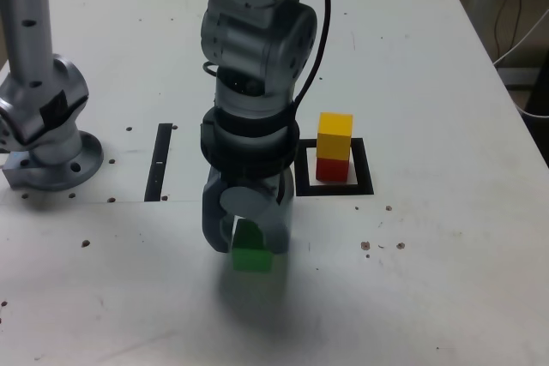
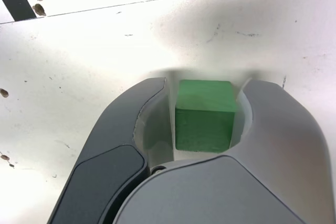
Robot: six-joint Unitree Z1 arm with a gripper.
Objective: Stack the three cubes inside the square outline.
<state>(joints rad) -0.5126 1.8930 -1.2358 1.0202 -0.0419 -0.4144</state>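
We see the gripper (image 1: 249, 242) down on the tabletop (image 1: 446, 297), its fingers (image 2: 142, 121) closing around the green cube (image 2: 203, 115), which sits at about seven o'clock from the square outline (image 1: 364, 188). We judge it light, rigid and matte: hold its flat opposite sides.

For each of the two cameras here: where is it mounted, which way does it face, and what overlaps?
Exterior view: off the arm, raised, looking down across the white table at the yellow cube on the red cube in the square outline; arm and claw show.
Wrist view: behind the claw, facing the tabletop; both fingers show.
Shared: the green cube between the fingers.
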